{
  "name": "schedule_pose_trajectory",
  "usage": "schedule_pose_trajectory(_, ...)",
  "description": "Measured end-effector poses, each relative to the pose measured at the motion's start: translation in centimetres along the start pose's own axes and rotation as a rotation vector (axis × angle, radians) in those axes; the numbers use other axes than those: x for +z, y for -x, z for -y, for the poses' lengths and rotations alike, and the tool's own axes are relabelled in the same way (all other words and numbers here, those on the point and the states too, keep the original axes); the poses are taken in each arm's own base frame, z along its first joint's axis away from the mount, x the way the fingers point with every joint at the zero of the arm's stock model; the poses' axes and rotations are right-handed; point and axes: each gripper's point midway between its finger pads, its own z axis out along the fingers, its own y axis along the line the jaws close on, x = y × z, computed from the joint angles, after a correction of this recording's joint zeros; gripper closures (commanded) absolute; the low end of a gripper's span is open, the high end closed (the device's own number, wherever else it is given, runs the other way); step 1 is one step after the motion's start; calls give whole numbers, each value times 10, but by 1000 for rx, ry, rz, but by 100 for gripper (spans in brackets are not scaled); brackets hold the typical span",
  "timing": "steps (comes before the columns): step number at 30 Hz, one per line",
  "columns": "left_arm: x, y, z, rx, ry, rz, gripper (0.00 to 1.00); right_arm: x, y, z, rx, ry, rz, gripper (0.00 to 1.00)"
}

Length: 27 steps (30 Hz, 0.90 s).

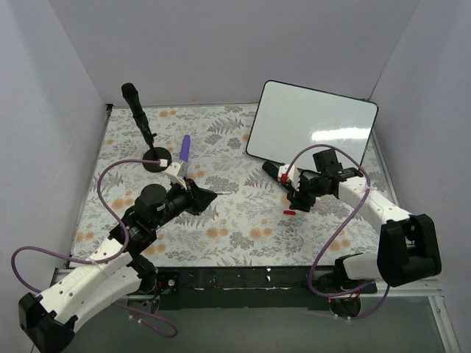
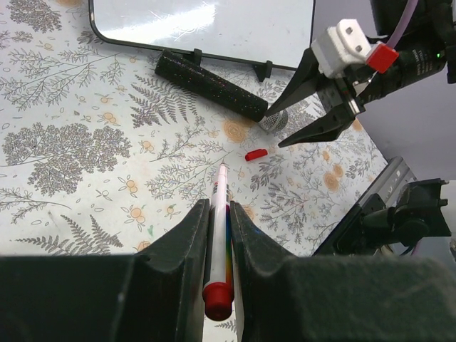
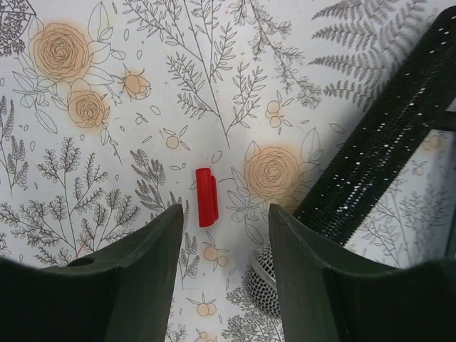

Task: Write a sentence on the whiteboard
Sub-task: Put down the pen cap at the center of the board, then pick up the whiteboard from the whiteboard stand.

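Floral-printed tabletop (image 1: 221, 228) carries everything. At left, the left gripper (image 2: 219, 210) is pressed together on a white marker (image 2: 221, 189) with a red end. The marker's bare tip points to the right, well apart from the whiteboard. A small red cap (image 3: 206, 197) lies further right, directly below the right gripper (image 3: 226, 214), whose jaws are spread. Just beyond, a black microphone (image 2: 210, 84) lies along the whiteboard's near edge. The board itself sits at the tabletop's far right.

Top of whiteboard (image 2: 206, 25) cropped by frame edge in left wrist view, marker (image 2: 219, 214) barrel partly masked by left fingers (image 2: 182, 249), microphone (image 3: 377, 135) handle cut at right edge of right wrist view, mesh head half behind right finger (image 3: 320, 285), marker print unreadable
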Motion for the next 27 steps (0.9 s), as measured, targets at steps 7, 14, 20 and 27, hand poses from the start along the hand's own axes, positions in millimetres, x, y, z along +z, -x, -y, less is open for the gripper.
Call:
schedule_pose_trajectory(7,-3,2,4,3,-18,7,100,-28,17,9,-6,-44,37,40)
schedule_pose_trajectory(14,-5,4,7,8,-34,14,100,-53,8,18,82,-94,64,40)
schedule_pose_trajectory(20,-6,6,10,13,-48,21,100,-82,-11,36,221,-181,124,40)
schedule_pose_trajectory(27,-6,7,13,15,-61,25,100,-116,-32,64,403,-330,214,41)
